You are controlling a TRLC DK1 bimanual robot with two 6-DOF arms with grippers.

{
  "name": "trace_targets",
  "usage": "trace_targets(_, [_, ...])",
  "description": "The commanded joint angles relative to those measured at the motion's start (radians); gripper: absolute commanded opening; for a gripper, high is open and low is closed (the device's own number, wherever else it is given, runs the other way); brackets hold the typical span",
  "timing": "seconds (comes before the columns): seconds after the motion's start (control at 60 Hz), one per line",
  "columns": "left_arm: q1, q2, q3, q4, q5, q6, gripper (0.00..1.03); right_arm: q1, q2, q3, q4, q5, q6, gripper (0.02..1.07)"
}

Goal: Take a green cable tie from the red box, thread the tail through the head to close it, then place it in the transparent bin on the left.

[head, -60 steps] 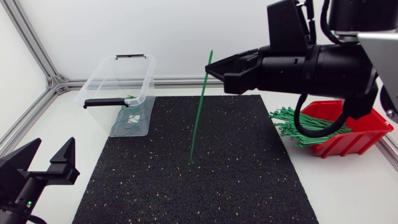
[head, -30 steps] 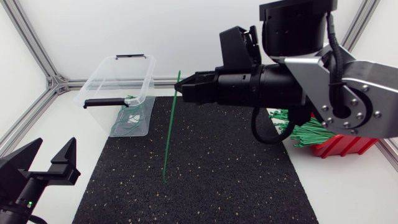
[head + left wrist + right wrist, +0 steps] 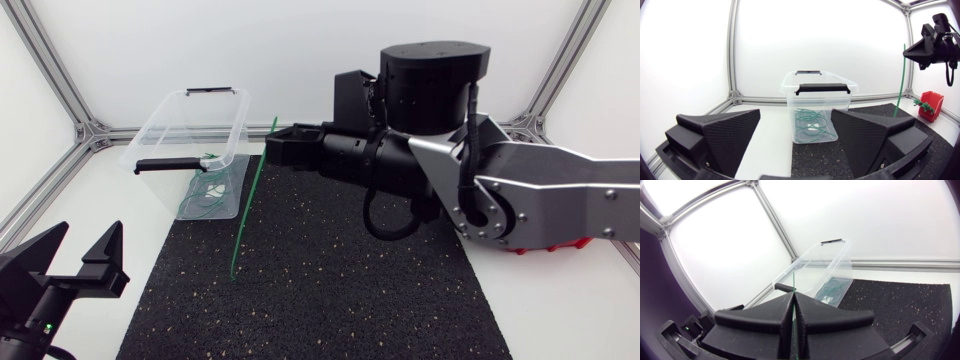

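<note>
My right gripper (image 3: pixel 270 148) is shut on a straight green cable tie (image 3: pixel 250 200), which hangs almost upright with its lower end near the black mat (image 3: pixel 330 290). The tie is just to the right of the transparent bin (image 3: pixel 160 120). In the right wrist view the tie (image 3: pixel 794 285) sticks out from between the closed fingers (image 3: pixel 765 317), with the bin (image 3: pixel 810 260) ahead. Closed green ties (image 3: pixel 205 195) lie inside the bin. My left gripper (image 3: pixel 82 240) stands open and empty at the front left. In its own view the bin (image 3: pixel 820 92) is ahead and the tie (image 3: pixel 900 85) to the right.
My right arm (image 3: pixel 520 190) spans the table's right half and hides most of the red box (image 3: pixel 560 245). In the left wrist view the red box (image 3: pixel 931 102) and its green ties (image 3: pixel 921 105) show far off at the right. Aluminium frame posts stand at the back corners.
My right arm has swung left across the mat, carrying the hanging tie from the middle to beside the bin. The left arm has not moved.
</note>
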Motion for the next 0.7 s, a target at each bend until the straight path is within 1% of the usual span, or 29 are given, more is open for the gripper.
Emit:
trace_targets(0.0, [-0.008, -0.003, -0.041, -0.012, -0.008, -0.013, 0.99, 0.018, 0.033, -0.046, 0.033, 0.013, 0.040, 0.08])
trace_targets(0.117, [-0.013, -0.003, -0.041, -0.012, -0.008, -0.013, 0.99, 0.016, 0.049, -0.083, 0.058, 0.013, 0.035, 0.08])
trace_targets(0.267, [-0.020, -0.003, -0.041, -0.012, -0.008, -0.013, 0.99, -0.007, 0.029, -0.137, 0.053, -0.001, 0.009, 0.09])
trace_targets(0.517, [-0.023, -0.003, -0.041, -0.012, -0.008, -0.015, 0.99, -0.071, -0.129, -0.232, -0.039, -0.005, -0.071, 0.12])
trace_targets(0.567, [-0.023, -0.003, -0.041, -0.012, -0.008, -0.015, 0.99, -0.085, -0.154, -0.247, -0.060, -0.005, -0.091, 0.18])
trace_targets(0.65, [-0.025, -0.003, -0.041, -0.014, -0.008, -0.015, 0.99, -0.096, -0.186, -0.279, -0.071, 0.001, -0.115, 0.23])
trace_targets(0.683, [-0.025, -0.003, -0.041, -0.014, -0.008, -0.015, 0.99, -0.099, -0.203, -0.296, -0.074, 0.004, -0.126, 0.27])
